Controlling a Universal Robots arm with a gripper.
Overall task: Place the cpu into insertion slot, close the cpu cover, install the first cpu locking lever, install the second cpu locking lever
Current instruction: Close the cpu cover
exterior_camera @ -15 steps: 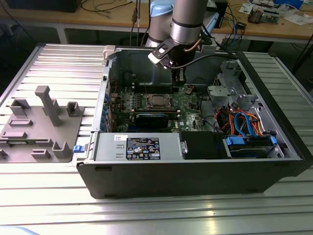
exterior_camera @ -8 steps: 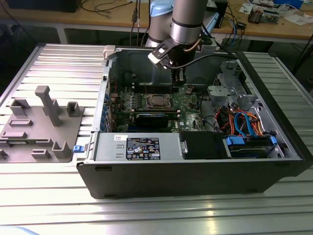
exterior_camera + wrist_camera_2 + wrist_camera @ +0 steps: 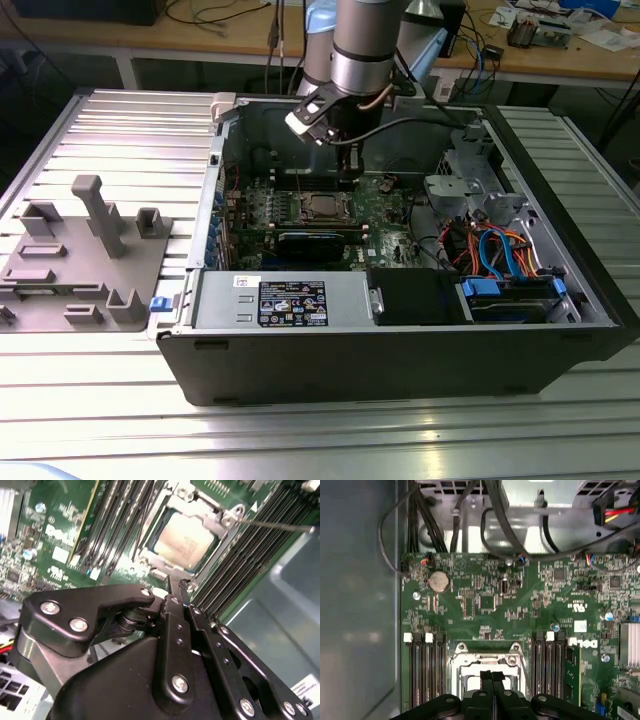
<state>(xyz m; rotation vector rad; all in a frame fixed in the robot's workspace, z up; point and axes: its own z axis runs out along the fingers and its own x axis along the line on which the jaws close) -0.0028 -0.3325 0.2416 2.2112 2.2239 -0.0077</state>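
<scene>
An open computer case [image 3: 400, 370] is lying on its side, and the claw [image 3: 347, 172] is hanging inside it over the green circuit board [image 3: 485, 600]. In both wrist views the claw's fingers are pressing together, with nothing showing between them. The socket [image 3: 487, 661] is sitting just below and ahead of the fingertips. The chip [image 3: 184, 540] is lying flat in it, with the cover plate [image 3: 225, 527] framing it. A thin lever rod [image 3: 275, 525] is sticking out from the socket's far corner, its long axis running crosswise to the claw. White lettering is showing on the board and a sticker [image 3: 292, 303] is showing on the case, both left unread.
</scene>
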